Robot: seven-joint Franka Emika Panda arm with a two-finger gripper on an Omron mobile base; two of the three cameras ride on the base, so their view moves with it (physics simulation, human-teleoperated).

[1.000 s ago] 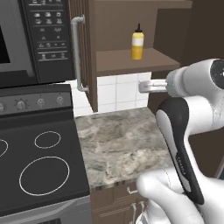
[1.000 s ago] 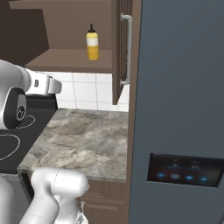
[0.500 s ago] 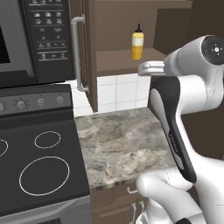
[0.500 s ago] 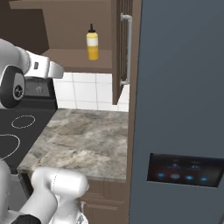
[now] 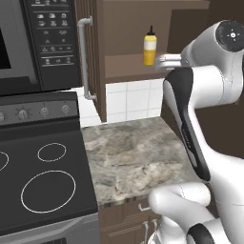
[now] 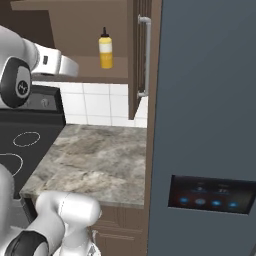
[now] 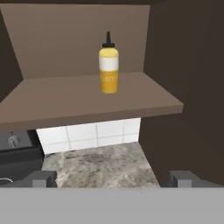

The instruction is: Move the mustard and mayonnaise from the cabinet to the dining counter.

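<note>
The kitchen has a black stove [image 5: 43, 176] at the left, a marble table [image 5: 138, 157] in the middle and a tall grey fridge [image 6: 205, 125] at the right. Above the table the cabinet [image 5: 128, 38] stands open, with its door [image 5: 93, 52] swung out at the left. The mustard [image 5: 150, 46] stands upright alone on the shelf [image 7: 87, 100], about mid-depth, a little right of the middle and well back from the front edge. No mayonnaise jar is seen on this shelf.

The gripper [image 7: 111, 177] is in front of the shelf, roughly at its level, and apart from the bottle. Its fingertips [image 7: 41, 178] are set wide apart and hold nothing.

I judge the step to be reaching for the mustard. To do it well, the gripper should keep clear of the shelf edge, go straight in, centred on the yellow body, and close below the cap without pushing the bottle over.
</note>
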